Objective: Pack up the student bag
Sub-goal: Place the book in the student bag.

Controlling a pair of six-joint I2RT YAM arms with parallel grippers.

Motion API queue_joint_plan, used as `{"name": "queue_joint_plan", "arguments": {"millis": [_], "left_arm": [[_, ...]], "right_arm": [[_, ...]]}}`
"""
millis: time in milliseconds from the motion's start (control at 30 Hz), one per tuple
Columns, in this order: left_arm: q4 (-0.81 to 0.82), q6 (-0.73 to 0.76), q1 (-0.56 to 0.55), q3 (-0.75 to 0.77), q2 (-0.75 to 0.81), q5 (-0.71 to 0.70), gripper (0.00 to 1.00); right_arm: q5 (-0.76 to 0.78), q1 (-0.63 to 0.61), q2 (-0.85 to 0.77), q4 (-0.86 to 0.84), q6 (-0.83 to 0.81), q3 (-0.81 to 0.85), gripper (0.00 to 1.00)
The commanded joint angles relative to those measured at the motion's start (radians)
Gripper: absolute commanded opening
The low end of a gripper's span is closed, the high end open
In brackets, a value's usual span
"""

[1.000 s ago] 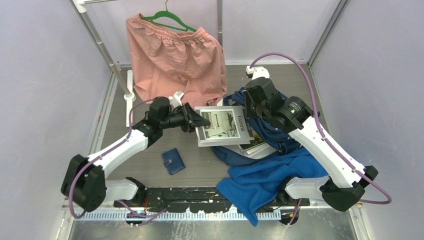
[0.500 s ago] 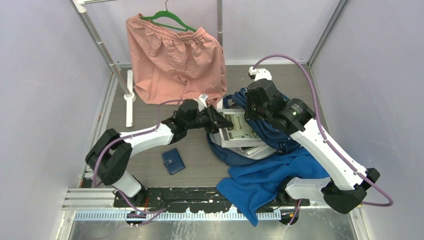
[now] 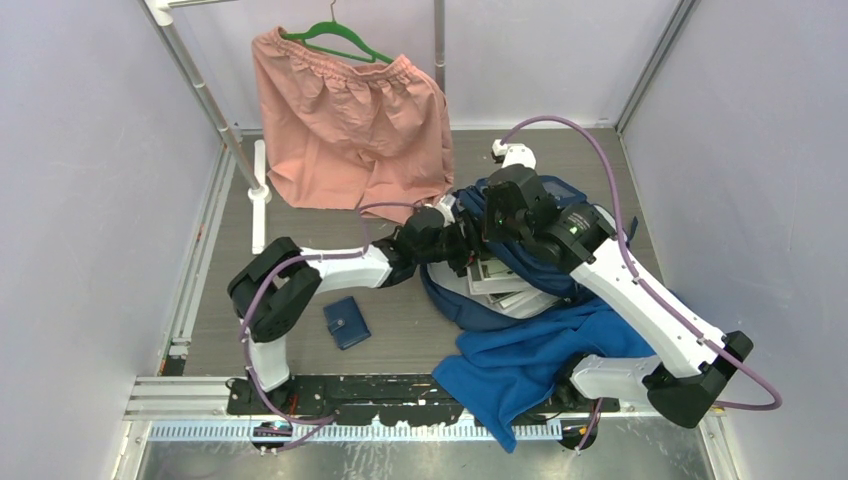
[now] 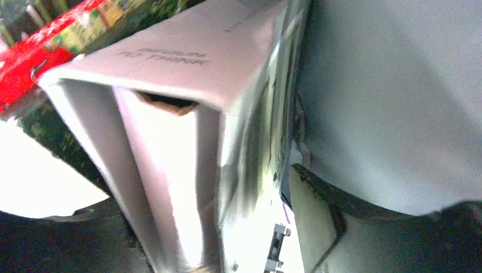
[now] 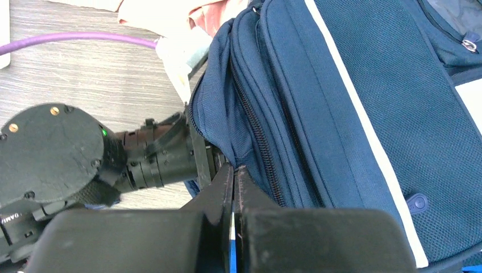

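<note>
The student bag (image 3: 548,196), navy with white stripes, lies at the right of the table with its mouth facing left. My right gripper (image 5: 233,169) is shut on the fabric edge of the bag (image 5: 341,102) beside the zip and holds the mouth open. My left gripper (image 3: 458,244) is opening around a white book (image 4: 187,131) and reaches into the mouth, partly hidden under the right wrist. The left wrist also shows in the right wrist view (image 5: 165,159). More white books (image 3: 503,285) lie inside the bag. A red packet (image 4: 51,40) shows behind the book between the left gripper's fingers.
A royal-blue cloth (image 3: 530,360) is heaped in front of the bag at the near right. A small navy wallet (image 3: 346,323) lies on the table near the left arm. Pink shorts (image 3: 350,120) hang on a green hanger from a rack at the back.
My left arm has carried the book to the right, from over the table into the bag's mouth. My right gripper has kept its hold on the bag's edge and shifted slightly left.
</note>
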State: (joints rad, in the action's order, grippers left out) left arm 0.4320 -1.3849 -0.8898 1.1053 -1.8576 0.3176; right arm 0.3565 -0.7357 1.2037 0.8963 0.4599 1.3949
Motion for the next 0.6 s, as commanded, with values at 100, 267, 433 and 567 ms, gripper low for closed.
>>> {"name": "queue_joint_plan", "arguments": {"millis": [100,267,433,567], "left_arm": [[-0.149,0.108,-0.015,-0.038,0.123,-0.063,0.78],[-0.23,0.147,-0.009,-0.086,0.195,-0.072,0.85],[-0.307,0.2,0.005,-0.079,0.253,-0.017,0.94],[-0.26,0.177,0.005,-0.087,0.245,0.013,0.76]], "right_arm": [[0.016,0.007,-0.034,-0.175,0.045,-0.022,0.01],[0.02,0.011,-0.035,-0.174,0.051,-0.032,0.01],[0.022,0.014,-0.052,-0.148,0.05,-0.032,0.01],[0.022,0.014,-0.056,-0.143,0.057,-0.038,0.01]]}}
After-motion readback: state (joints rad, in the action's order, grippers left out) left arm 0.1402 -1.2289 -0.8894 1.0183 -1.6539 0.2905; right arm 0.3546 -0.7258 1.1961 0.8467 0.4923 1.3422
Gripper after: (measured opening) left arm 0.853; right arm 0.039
